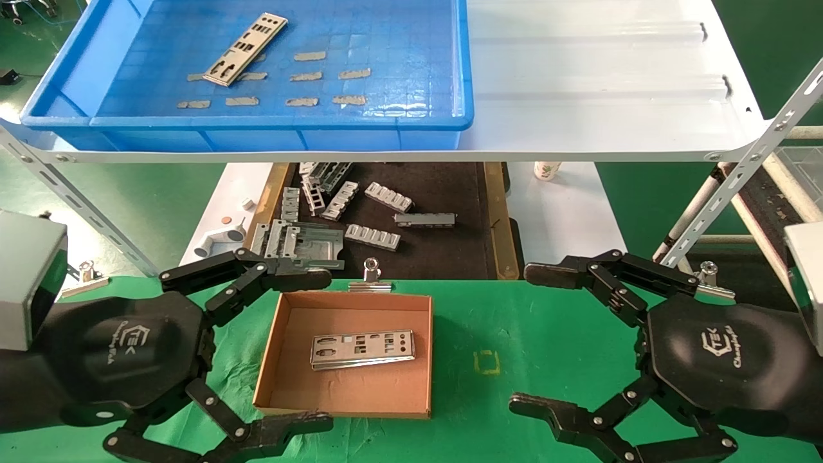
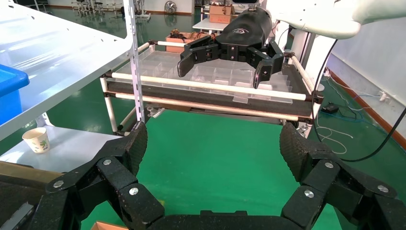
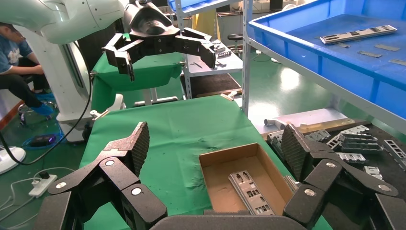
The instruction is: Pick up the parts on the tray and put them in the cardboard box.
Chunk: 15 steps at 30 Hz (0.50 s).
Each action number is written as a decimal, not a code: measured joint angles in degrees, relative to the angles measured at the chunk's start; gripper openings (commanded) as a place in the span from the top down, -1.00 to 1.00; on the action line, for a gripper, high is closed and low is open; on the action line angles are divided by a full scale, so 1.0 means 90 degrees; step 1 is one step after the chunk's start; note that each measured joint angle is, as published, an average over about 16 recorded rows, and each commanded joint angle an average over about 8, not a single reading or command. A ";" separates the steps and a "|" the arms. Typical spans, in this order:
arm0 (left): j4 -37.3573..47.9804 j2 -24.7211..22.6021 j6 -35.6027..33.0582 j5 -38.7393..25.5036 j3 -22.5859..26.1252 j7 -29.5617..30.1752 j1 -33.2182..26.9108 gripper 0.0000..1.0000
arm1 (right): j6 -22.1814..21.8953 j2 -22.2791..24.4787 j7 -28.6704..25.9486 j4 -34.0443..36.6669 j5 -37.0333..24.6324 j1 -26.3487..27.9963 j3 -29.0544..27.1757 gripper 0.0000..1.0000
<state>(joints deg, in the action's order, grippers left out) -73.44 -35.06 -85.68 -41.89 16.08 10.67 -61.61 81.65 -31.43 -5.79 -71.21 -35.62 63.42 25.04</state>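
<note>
One silver part (image 1: 245, 49) lay tilted on the floor of the blue tray (image 1: 161, 119), toward its left half, among short grey tape strips (image 1: 302, 76). The tray sat on a white shelf (image 1: 598, 96) raised above the bench. Other parts (image 1: 362, 349) lay stacked flat inside the cardboard box (image 1: 276, 350), near its middle. The box rested on the green cloth (image 1: 533, 347) covering the bench, and a metal binder clip (image 1: 371, 278) stood just beyond its far wall.

The left gripper (image 1: 321, 350) hung high over the cloth just beside the box's left wall, its fingers (image 1: 302, 278) spread wide and holding nothing. The right gripper (image 1: 537, 339) hung over the cloth to the right of the box, apart from it, its fingers (image 1: 546, 273) also spread wide and empty.

Under the shelf, a dark-floored tray with a wooden rim (image 1: 498, 218) held a scatter of grey ribbed brackets (image 1: 389, 197). A paper cup (image 1: 546, 170) stood on a white surface to the right of that tray. A small yellow square mark (image 1: 487, 362) showed on the cloth between the box and the right gripper.
</note>
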 measured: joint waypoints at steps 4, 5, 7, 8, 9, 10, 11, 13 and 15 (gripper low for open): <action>0.0000 0.0000 0.0000 0.0000 0.0000 0.0000 0.0000 -1.00 | 0.0000 0.0000 0.0000 0.0000 0.0000 0.0000 0.0000 -1.00; 0.0000 0.0000 0.0000 0.0000 0.0000 0.0000 0.0000 -1.00 | 0.0000 0.0000 0.0000 0.0000 0.0000 0.0000 0.0000 -1.00; 0.0000 0.0000 0.0000 0.0000 0.0000 0.0000 0.0000 -1.00 | 0.0000 0.0000 0.0000 0.0000 0.0000 0.0000 0.0000 -1.00; 0.0000 0.0000 0.0000 0.0000 0.0000 0.0000 0.0000 -1.00 | 0.0000 0.0000 0.0000 0.0000 0.0000 0.0000 0.0000 -1.00; 0.0000 0.0000 0.0000 0.0000 0.0000 0.0000 0.0000 -1.00 | 0.0000 0.0000 0.0000 0.0000 0.0000 0.0000 0.0000 -1.00; -0.0001 0.0000 0.0000 0.0000 0.0000 0.0001 0.0000 -1.00 | 0.0000 0.0000 0.0000 0.0000 0.0000 0.0000 0.0000 -1.00; -0.0001 0.0000 0.0000 0.0000 0.0000 0.0001 0.0000 -1.00 | 0.0000 0.0000 0.0000 0.0000 0.0000 0.0000 0.0000 -1.00; 0.0000 0.0000 0.0001 0.0000 -0.0001 0.0001 0.0000 -1.00 | 0.0000 0.0000 0.0000 0.0000 0.0000 0.0000 0.0000 -0.84; 0.0006 -0.0001 0.0007 0.0000 -0.0001 0.0003 -0.0001 -1.00 | 0.0000 0.0000 0.0000 0.0000 0.0000 0.0000 0.0000 -0.37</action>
<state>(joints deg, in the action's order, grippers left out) -73.39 -35.07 -85.61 -41.89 16.07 10.70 -61.62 81.65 -31.43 -5.79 -71.21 -35.62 63.42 25.04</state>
